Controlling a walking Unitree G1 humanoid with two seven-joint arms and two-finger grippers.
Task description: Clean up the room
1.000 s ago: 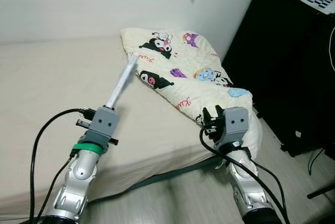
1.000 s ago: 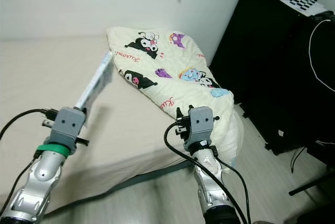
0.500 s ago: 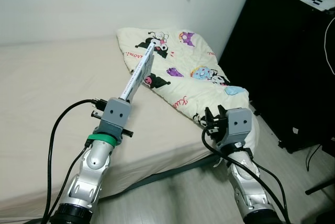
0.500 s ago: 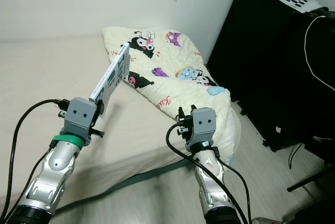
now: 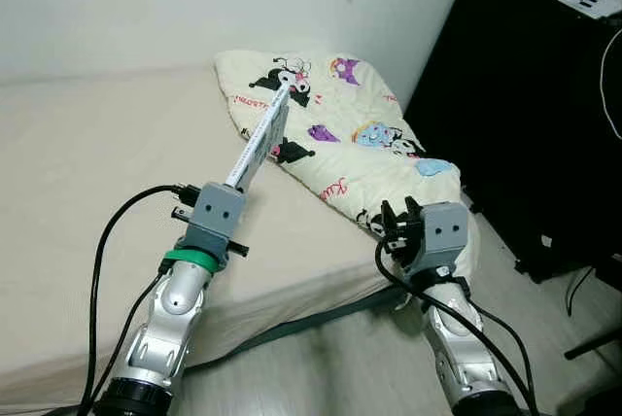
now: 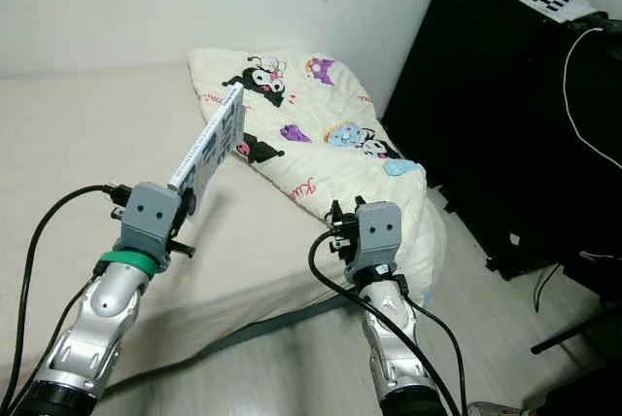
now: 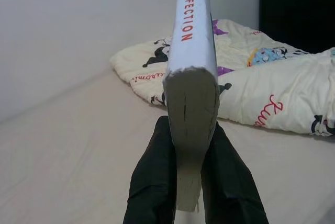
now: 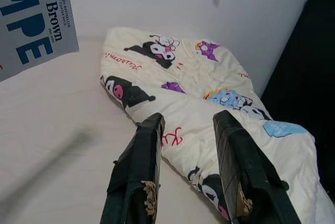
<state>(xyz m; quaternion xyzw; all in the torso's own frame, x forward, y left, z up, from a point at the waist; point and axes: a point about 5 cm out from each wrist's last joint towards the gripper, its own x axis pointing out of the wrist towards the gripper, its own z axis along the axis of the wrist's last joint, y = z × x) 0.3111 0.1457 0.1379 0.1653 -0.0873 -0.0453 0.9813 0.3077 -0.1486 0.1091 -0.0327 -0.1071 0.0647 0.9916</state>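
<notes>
L tool [image 7: 189, 182] clamps book [image 5: 260, 140] by its edge, aimed 1 o'clock over bed [image 5: 87, 163]; R tool [image 8: 191, 171] wide, empty, near blanket [image 5: 360, 134].

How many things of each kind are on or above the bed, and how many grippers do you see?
Book: 1, held in the left gripper
Blanket: 1
Bed: 1
Grippers: 2, counting the right gripper
Total: 5

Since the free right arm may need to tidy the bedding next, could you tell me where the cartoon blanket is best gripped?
Probably the blanket at its near corner, which droops over the bed edge just ahead of the right gripper. Come from the robot's own side, open jaws straddling that thick hanging fold: it sticks out free, unlike the flat middle. The left gripper holds a book.
</notes>
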